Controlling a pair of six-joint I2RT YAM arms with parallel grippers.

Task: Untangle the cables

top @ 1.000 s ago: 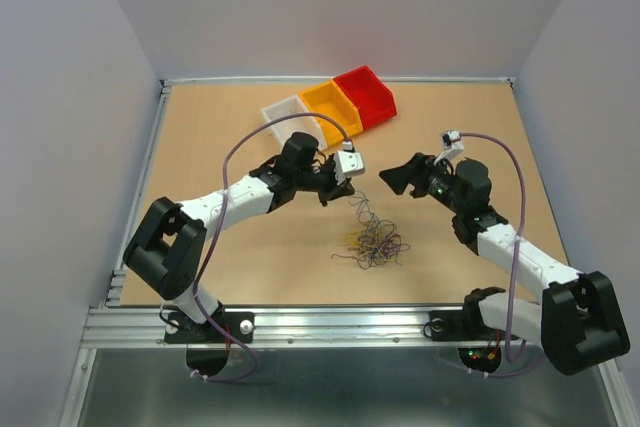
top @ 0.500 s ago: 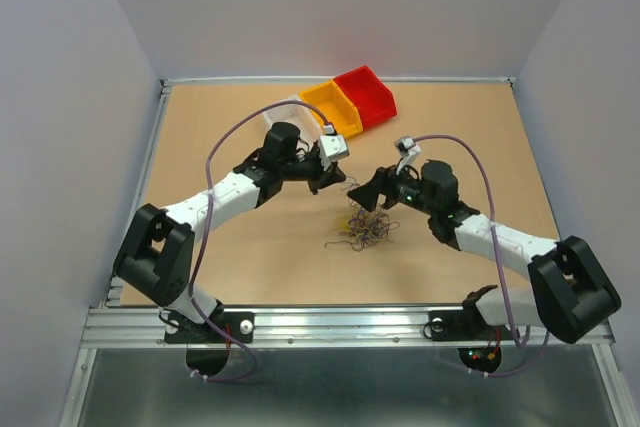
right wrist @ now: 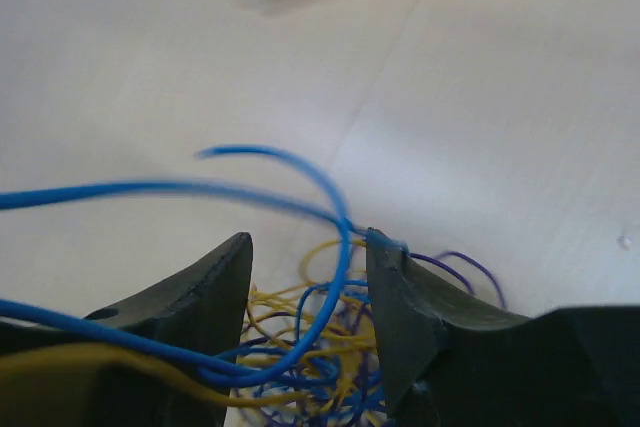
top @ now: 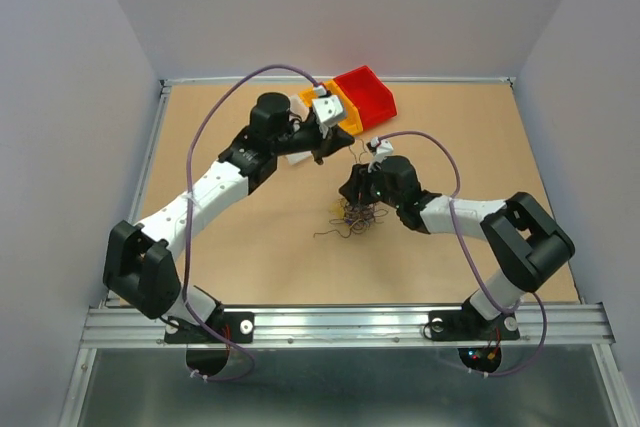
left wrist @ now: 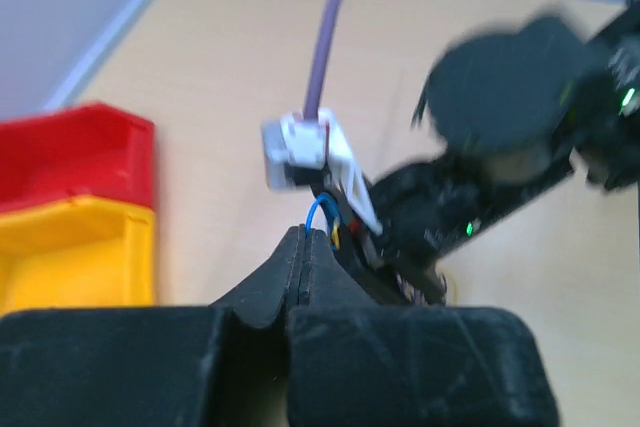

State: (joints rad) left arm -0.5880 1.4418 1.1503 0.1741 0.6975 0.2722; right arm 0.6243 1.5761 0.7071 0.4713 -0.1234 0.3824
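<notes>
The cables (top: 356, 218) lie in a tangled heap of thin blue, yellow and dark purple wires at mid table. My left gripper (top: 322, 150) hangs above and behind the heap, near the bins. In the left wrist view it (left wrist: 308, 232) is shut, with a blue cable (left wrist: 318, 213) pinched at its tips. My right gripper (top: 350, 188) is at the heap's far edge. In the right wrist view it (right wrist: 308, 252) is open, with blue strands (right wrist: 335, 247) running between the jaws and the heap (right wrist: 320, 367) just beyond.
A red bin (top: 366, 93) and a yellow bin (top: 345, 119) stand at the back. A white bin (top: 297, 157) is mostly hidden by my left arm. The table is bordered by a metal rail (top: 300, 327) at the front.
My left gripper has moved back toward the bins, still shut on the cable. My right gripper has swung left and down onto the heap. The heap has shifted slightly left and back.
</notes>
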